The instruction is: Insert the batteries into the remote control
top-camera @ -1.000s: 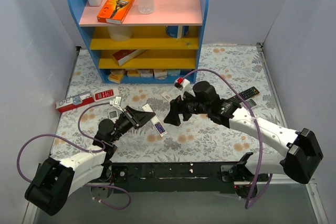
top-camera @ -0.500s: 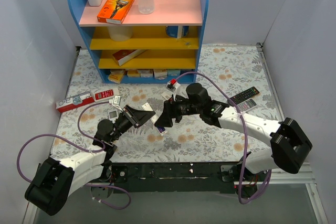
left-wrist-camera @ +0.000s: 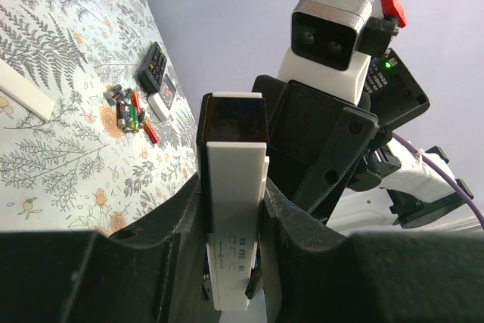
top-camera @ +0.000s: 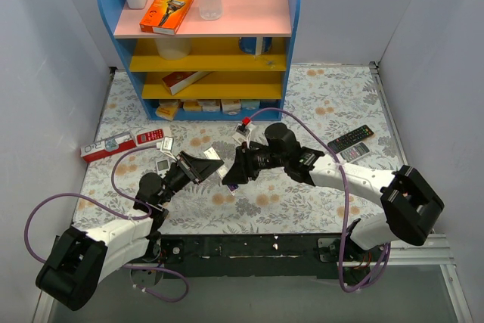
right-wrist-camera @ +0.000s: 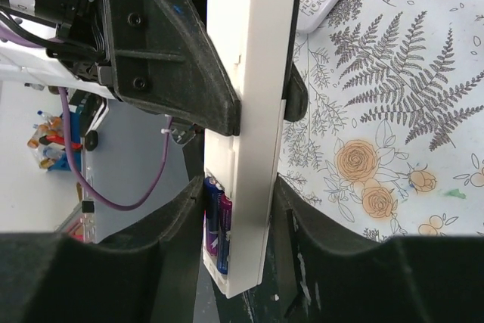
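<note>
Floral-patterned tablecloth (top-camera: 325, 96) lies beneath the slim white rectangular remote control (left-wrist-camera: 236, 209), held in mid-air with the left gripper (top-camera: 206, 164) and right gripper (right-wrist-camera: 236, 196) each clamped on its sides. Purple cylindrical batteries (right-wrist-camera: 215, 226) sit in its open compartment. Mixed-colour loose cells (left-wrist-camera: 127, 110) lie on the cloth beside a black remote (left-wrist-camera: 153, 68).

Orange box (top-camera: 167, 10) w/ "Gillette"; rest illegible.

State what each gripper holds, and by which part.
Both hold the remote control by its long edges: the left gripper around mid-length, the right gripper at the end where batteries show.
</note>
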Action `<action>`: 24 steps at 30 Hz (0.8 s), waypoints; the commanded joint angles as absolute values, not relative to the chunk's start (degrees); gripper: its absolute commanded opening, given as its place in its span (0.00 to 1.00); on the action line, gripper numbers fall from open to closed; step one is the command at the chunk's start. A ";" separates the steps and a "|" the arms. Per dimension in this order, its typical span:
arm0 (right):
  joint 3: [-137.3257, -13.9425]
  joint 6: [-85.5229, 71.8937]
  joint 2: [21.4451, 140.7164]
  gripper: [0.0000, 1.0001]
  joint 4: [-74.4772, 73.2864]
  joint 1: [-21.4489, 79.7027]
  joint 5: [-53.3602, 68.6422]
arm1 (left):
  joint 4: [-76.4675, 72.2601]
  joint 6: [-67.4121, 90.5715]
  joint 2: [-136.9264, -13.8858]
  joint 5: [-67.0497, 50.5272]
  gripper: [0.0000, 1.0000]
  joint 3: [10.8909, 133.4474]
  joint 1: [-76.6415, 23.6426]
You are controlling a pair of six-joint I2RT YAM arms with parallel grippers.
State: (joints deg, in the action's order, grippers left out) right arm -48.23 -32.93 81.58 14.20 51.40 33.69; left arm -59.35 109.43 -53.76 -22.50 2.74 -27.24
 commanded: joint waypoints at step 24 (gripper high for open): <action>-59.31 -16.35 79.71 0.78 0.00 57.12 8.30 | -40.17 104.50 -48.52 -16.09 0.00 5.98 -27.42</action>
State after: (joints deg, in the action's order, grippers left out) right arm -54.30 -21.41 80.18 2.59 53.65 19.14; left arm -45.84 106.61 -50.00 -18.94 3.33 -27.24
